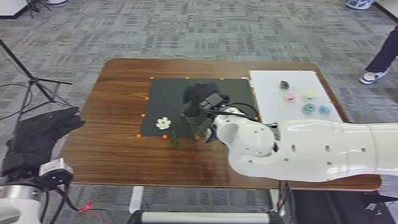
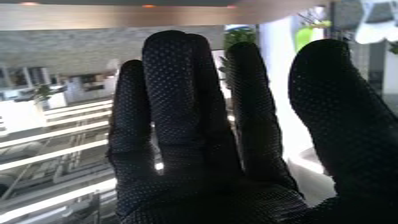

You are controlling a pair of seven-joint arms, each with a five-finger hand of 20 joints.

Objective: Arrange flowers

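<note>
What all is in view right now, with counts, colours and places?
table: one, brown, centre
dark mat: one, black, mid-table, orange marks at its edges
white sheet: one, on the table's right side
white flower: one, on the mat's left part
greenery: count unclear, green, beside the right hand
small pieces: five, on the white sheet: dark green, pink, pale yellow, teal, blue
tripod: one, black, floor at left
floor: grey, around the table
arms: two, white
left hand: black glove, left of the table
right hand: black glove, over the mat
</note>
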